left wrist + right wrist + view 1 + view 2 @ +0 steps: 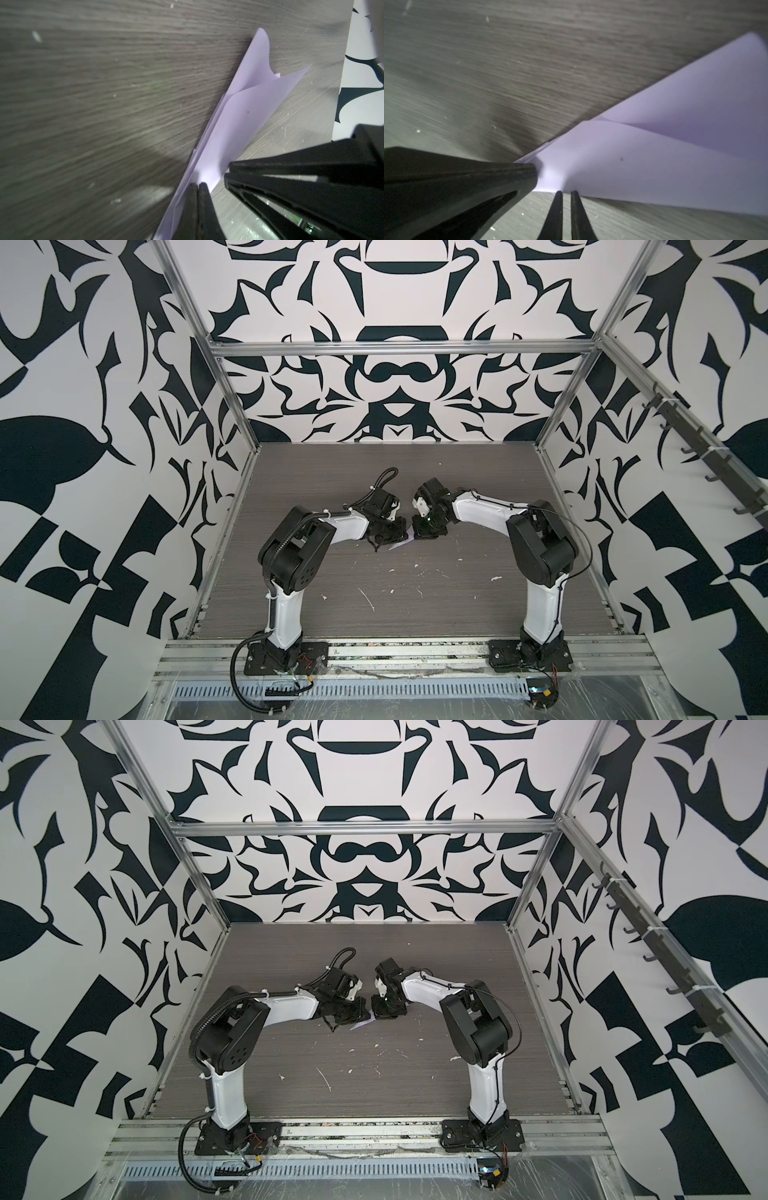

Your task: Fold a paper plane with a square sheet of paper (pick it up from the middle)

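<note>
Tall walls (395, 398) with big black and white shapes stand around three sides. A shiny metal frame (399, 349) runs along their edges. Below them lies a dark grey table (332, 489) with wood lines on it.

Two robot arms stand at the near edge of the table. The left arm (299, 543) and the right arm (540, 547) both bend in toward the middle, and their tips almost meet there.

The left gripper (198, 186) has its jaws pressed tight together. They pinch the paper plane (239, 124) near its thin, pointy end. The right gripper (566, 193) sits just beside it, with its tips right at the long edge of the paper. Its jaws are close together, with a thin slit between them. I cannot tell if they pinch the paper or only touch it.

The paper plane is light purple and folded long and slim, with a wider end that has a notch. It sits low over the middle of the table, between the two grippers. In both top views only a little purple sliver (398, 545) peeks out under them.

Small white flecks (368, 599) lie on the table nearer the front. A tiny dark dot (621, 159) sits on the paper.
</note>
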{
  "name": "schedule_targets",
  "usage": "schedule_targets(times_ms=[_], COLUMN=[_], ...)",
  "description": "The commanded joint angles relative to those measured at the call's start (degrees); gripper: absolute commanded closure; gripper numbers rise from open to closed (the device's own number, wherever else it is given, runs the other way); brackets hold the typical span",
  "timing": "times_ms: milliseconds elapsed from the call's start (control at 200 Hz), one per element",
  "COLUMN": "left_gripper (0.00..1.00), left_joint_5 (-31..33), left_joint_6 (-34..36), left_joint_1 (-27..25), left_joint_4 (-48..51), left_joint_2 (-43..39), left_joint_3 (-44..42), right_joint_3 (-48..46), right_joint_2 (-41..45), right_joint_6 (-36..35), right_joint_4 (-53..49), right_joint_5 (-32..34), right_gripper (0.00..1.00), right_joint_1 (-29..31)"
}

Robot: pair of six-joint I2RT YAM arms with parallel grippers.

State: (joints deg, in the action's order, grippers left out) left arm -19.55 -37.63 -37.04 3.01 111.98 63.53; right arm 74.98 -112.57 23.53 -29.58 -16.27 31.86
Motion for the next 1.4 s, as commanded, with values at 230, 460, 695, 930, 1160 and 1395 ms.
schedule_targets(times_ms=[230, 460, 695, 930, 1160, 1395], left_gripper=[0.96, 0.96, 0.96, 0.95, 0.95, 0.95], left_joint_5=[1.4, 1.5, 1.6, 1.8, 1.8, 1.7], left_joint_6=[0.9, 0.9, 0.9, 0.8, 0.9, 1.0], left_joint_1=[0.0, 0.0, 0.0, 0.0, 0.0, 0.0], left_joint_4=[5.4, 5.5, 5.9, 6.0, 6.3, 6.7], left_joint_2=[2.8, 2.9, 2.9, 2.9, 2.9, 3.0], left_joint_3=[-0.4, -0.3, -0.3, -0.1, 0.0, 0.1], right_joint_3=[2.5, 4.1, 4.1, 3.9, 4.3, 6.8], right_joint_2=[3.0, -0.2, -1.0, -1.7, -1.3, -1.8], right_joint_6=[0.7, 1.4, 2.0, 2.4, 2.8, 3.8], right_joint_4=[1.8, -0.5, -3.4, -5.0, -5.8, -9.1], right_joint_5=[-3.6, 1.2, 6.0, 8.4, 9.7, 15.8], right_gripper=[0.86, 0.88, 0.88, 0.89, 0.89, 0.89], right_joint_1=[0.1, -0.2, -0.6, -0.7, -0.7, -1.6])
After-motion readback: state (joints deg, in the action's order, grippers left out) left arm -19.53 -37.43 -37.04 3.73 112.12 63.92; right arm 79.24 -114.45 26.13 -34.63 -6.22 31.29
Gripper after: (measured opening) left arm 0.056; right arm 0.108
